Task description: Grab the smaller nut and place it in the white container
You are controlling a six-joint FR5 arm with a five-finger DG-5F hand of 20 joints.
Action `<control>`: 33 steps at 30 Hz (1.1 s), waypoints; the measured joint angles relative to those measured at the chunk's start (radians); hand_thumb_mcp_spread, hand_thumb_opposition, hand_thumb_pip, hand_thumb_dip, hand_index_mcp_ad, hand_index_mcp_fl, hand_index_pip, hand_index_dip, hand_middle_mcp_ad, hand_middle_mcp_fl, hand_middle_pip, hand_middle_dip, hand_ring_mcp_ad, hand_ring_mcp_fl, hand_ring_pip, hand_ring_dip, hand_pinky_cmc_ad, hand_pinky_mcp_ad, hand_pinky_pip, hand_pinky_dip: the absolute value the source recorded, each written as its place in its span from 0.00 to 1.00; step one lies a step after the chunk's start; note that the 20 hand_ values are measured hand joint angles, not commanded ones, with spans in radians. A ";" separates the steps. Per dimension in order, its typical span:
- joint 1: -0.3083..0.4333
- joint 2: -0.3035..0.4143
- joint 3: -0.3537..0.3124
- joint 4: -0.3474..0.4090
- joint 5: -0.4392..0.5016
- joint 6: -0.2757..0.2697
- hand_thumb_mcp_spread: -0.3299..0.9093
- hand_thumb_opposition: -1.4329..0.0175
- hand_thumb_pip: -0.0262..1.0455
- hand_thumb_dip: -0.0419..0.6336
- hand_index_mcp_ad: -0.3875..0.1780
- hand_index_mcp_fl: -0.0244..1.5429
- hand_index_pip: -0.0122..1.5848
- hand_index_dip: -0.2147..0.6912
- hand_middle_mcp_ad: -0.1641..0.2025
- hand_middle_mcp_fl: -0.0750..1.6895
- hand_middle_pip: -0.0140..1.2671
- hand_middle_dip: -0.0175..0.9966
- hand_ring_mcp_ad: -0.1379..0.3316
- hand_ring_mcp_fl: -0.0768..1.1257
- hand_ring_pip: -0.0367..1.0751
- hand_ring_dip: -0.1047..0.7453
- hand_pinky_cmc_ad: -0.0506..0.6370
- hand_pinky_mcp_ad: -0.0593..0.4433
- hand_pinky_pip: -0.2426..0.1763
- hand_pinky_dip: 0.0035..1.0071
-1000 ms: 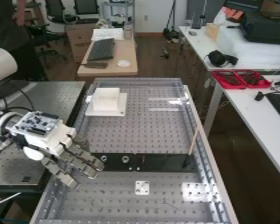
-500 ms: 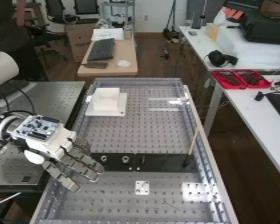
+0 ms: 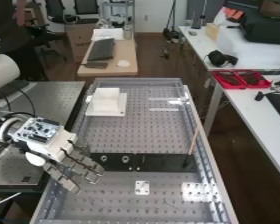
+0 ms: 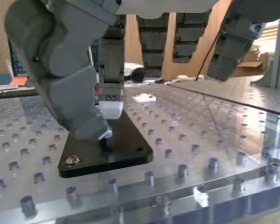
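Our robot hand (image 3: 54, 147) is by the black bar (image 3: 164, 162), opening and hold unclear; the smaller nut (image 4: 107, 134), likely light, rigid, slick, wants side-pinching.

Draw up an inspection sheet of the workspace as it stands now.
Surface: perforated bench, flat black bar lying on it.
Job's things: larger nut and bearing on the bar; white container up the bench.
Clutter: thin stick slanting at the bar's end away from the hand; small white plate on the bench.
Hand: low at the bar's other end.
Cables: white cable beside the bench.
Surroundings: keyboard and mouse on a desk; red trays on a side table.
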State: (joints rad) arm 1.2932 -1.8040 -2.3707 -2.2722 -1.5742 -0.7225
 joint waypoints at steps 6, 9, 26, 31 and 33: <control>0.003 -0.009 -0.001 0.014 0.004 0.009 0.64 0.40 0.64 0.46 0.47 0.06 0.98 0.45 0.71 0.14 0.10 0.25 0.57 0.06 0.12 0.23 0.61 0.70 0.59 0.24; 0.003 -0.012 0.000 0.013 0.006 0.011 0.64 0.40 0.63 0.46 0.47 0.06 0.99 0.48 0.71 0.14 0.10 0.25 0.57 0.06 0.12 0.23 0.61 0.70 0.59 0.24; -0.004 -0.027 0.007 0.016 -0.002 0.014 0.65 0.41 0.61 0.46 0.48 0.07 0.99 0.53 0.71 0.16 0.10 0.26 0.54 0.06 0.12 0.24 0.57 0.67 0.62 0.24; -0.005 -0.033 0.007 0.021 -0.001 0.016 0.65 0.41 0.61 0.46 0.47 0.07 0.99 0.53 0.70 0.16 0.10 0.26 0.54 0.06 0.12 0.24 0.57 0.67 0.62 0.24; -0.005 -0.035 0.008 0.023 0.000 0.017 0.65 0.41 0.61 0.46 0.47 0.07 0.99 0.53 0.70 0.16 0.10 0.26 0.54 0.06 0.12 0.24 0.57 0.67 0.62 0.24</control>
State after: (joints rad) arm 1.2882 -1.8393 -2.3629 -2.2493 -1.5739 -0.7057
